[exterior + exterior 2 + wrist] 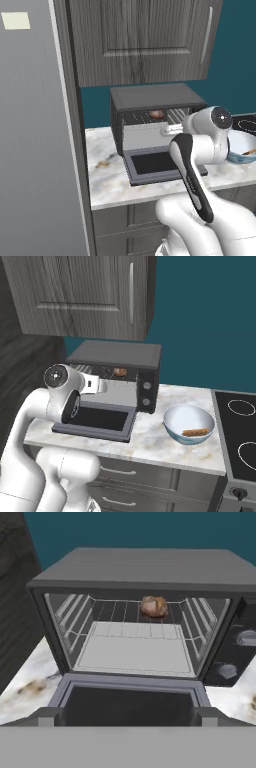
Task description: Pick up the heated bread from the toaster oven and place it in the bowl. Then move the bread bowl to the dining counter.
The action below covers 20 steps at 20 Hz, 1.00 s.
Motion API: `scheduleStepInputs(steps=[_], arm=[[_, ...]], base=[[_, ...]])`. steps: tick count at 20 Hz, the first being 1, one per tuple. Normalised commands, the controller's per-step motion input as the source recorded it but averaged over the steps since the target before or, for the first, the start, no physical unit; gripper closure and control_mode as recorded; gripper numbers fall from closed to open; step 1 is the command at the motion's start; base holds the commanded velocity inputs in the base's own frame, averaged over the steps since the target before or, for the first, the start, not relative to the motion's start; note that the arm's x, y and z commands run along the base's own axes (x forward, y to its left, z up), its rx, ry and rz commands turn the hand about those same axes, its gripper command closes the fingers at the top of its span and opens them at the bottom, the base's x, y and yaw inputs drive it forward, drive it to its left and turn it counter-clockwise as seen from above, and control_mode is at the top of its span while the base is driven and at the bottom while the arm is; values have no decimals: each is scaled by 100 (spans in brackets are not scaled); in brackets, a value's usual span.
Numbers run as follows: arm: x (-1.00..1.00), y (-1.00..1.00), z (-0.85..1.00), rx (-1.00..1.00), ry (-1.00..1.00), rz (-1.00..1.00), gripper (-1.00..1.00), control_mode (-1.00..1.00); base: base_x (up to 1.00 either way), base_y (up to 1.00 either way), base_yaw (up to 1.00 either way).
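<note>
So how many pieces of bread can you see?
2: a round brown piece at the back of the toaster oven, and a long orange-brown piece in the bowl.

On the worktop [150, 438], the bowl [189, 424] sits right of the toaster oven [118, 375]; bread [154, 606] lies at the oven's back.

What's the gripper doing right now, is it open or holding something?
Gripper: open, holding nothing. It faces the open toaster oven, where the bread sits on the rack.

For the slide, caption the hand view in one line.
Toaster oven with door dropped open; a round brown bread piece sits at the rack's back.
</note>
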Motion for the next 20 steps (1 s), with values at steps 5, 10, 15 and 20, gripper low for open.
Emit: scheduleStepInputs(steps=[5,10,15,20], arm=[[31,0,-6,0,-1,0,-100,-100],[34,0,0,1,-1,0,-100,-100],[45,0,-5,0,0,0,-100,-100],[45,0,-17,0,0,0,-100,-100]], base=[[0,0,0],[0,0,0],[0,0,0],[0,0,0]])
